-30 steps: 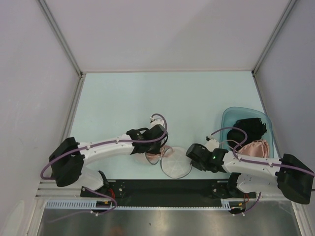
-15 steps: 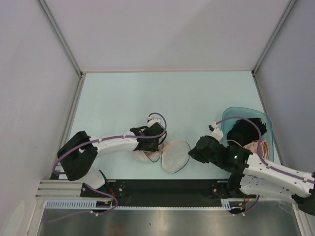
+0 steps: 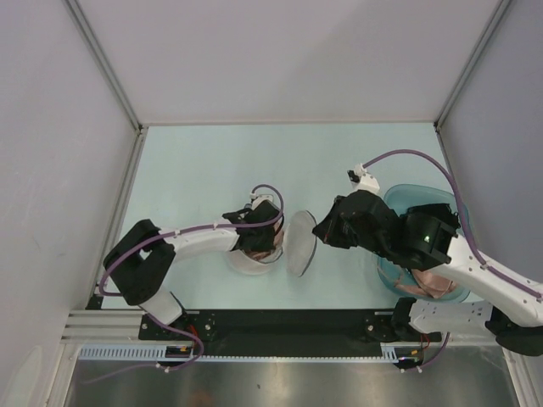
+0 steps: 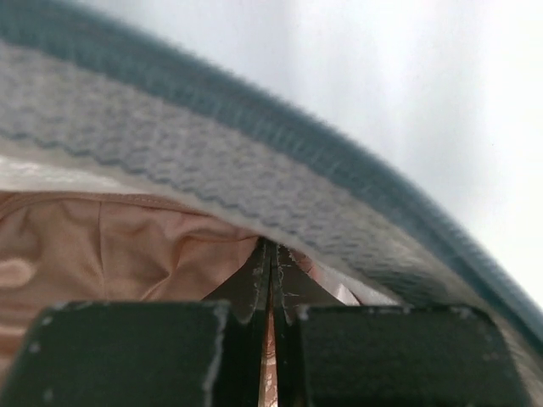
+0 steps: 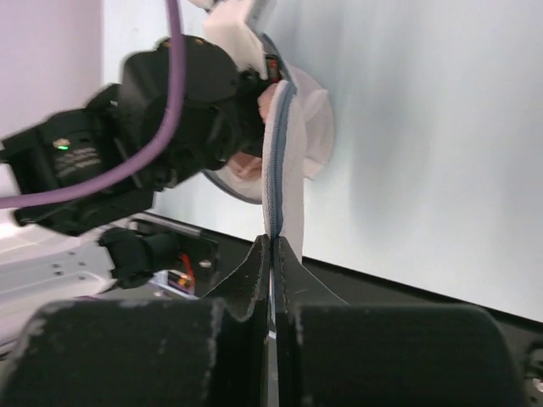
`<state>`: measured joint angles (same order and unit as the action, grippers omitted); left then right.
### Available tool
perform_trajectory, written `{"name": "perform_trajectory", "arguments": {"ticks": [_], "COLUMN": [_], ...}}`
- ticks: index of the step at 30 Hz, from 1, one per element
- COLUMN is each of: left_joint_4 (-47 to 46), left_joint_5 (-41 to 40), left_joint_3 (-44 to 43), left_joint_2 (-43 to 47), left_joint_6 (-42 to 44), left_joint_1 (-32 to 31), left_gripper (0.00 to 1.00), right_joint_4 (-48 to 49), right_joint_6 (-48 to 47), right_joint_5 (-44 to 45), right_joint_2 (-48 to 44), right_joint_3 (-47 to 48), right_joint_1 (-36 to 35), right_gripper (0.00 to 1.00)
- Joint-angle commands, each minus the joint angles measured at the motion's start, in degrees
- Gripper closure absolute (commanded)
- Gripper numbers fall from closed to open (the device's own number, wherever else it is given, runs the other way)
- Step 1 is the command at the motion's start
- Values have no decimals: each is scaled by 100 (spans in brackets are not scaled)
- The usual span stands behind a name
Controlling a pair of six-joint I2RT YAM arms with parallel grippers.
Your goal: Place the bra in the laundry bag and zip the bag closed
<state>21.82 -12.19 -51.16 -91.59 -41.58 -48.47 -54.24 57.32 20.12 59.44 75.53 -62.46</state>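
Both halves of the laundry bag [image 3: 300,243] now stand apart: my right gripper [image 5: 271,250], clamped on its rim, has swung one half upright, while the left gripper [image 4: 271,263], fingers together, tucks the bra [image 4: 127,246] inside. Withdrawing the left gripper comes next.

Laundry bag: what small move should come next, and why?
Probably draw the left gripper out of the laundry bag: the bra seems to lie inside, and the right gripper, pinching the raised half's rim, cannot lower it onto that arm.
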Motion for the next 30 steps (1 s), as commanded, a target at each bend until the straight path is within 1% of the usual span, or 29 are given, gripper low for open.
{"name": "perform_trajectory", "arguments": {"ticks": [1, 3, 4, 6, 7, 8, 10, 12, 13, 15, 17, 18, 19, 21, 23, 24, 25, 26, 27, 28, 29, 30], "left_joint_4": [-205, -187, -170, -56, -21, 67, 172, 445, 559, 586, 429, 341, 253, 182, -81, -230, -605, -853, -1099, -1519, -1680, -1812], "left_joint_5": [58, 154, 190, 295, 304, 313, 366, 383, 401, 515, 865, 1041, 1339, 1464, 1850, 2008, 2166, 2559, 2711, 2791, 2661, 2451], "left_joint_3": [-61, -35, -35, 18, 53, 79, 141, 123, 132, 132, 97, 71, 18, -157, -263, -263, -255, -141, -62, 26, 183, 255], "left_joint_2": [228, 571, 703, 1159, 1309, 1667, 1977, 2408, 2566, 2986, 3156, 3208, 3174, 3078, 2972, 2963, 3015, 3059, 3103, 3156, 3287, 3358], "left_joint_6": [1, 36, 62, 124, 133, 142, 186, 247, 273, 413, 598, 773, 827, 906, 906, 889, 880, 793, 722, 643, 547, 581], "left_joint_1": [83, 83, 83, 83, 92, 92, 92, 92, 92, 92, 101, 144, 153, 162, 197, 206, 206, 197, 197, 180, 119, -117], "left_gripper": [97, 88, 79, 67, 58, 54, 45, 41, 36, 31, 28, 29, 31, 37, 40, 40, 38, 36, 34, 33, 32, 31], "right_joint_4": [-263, -237, -193, -35, 27, 88, 176, 282, 308, 352, 361, 353, 361, 422, 467, 484, 458, 423, 405, 370, 379, 414], "right_joint_6": [-554, -904, -1037, -1519, -1705, -1863, -2233, -2548, -2637, -2848, -3086, -3139, -3191, -3210, -3070, -3008, -2929, -2693, -2534, -2341, -2078, -1980], "right_joint_5": [203, 54, -51, -183, -349, -464, -683, -816, -921, -1045, -1089, -1150, -1142, -1211, -1273, -1352, -1344, -1309, -1222, -1160, -1116, -1142], "right_joint_2": [94, 120, 120, 85, 68, 68, 103, 155, 173, 269, 340, 375, 445, 507, 621, 674, 735, 849, 885, 937, 990, 999], "right_joint_3": [208, 225, 217, 173, 147, 120, 85, 102, 164, 260, 410, 454, 524, 559, 708, 796, 875, 989, 1025, 1052, 1043, 1017], "right_joint_1": [102, 409, 488, 760, 866, 971, 1235, 1367, 1376, 1385, 1385, 1394, 1394, 1403, 1420, 1420, 1412, 1412, 1412, 1412, 1412, 1412], "right_gripper": [100, 100, 100, 100, 100, 100, 100, 100, 100, 100, 100, 100, 100, 100, 100, 100, 100, 100, 100, 100, 100, 100]}}
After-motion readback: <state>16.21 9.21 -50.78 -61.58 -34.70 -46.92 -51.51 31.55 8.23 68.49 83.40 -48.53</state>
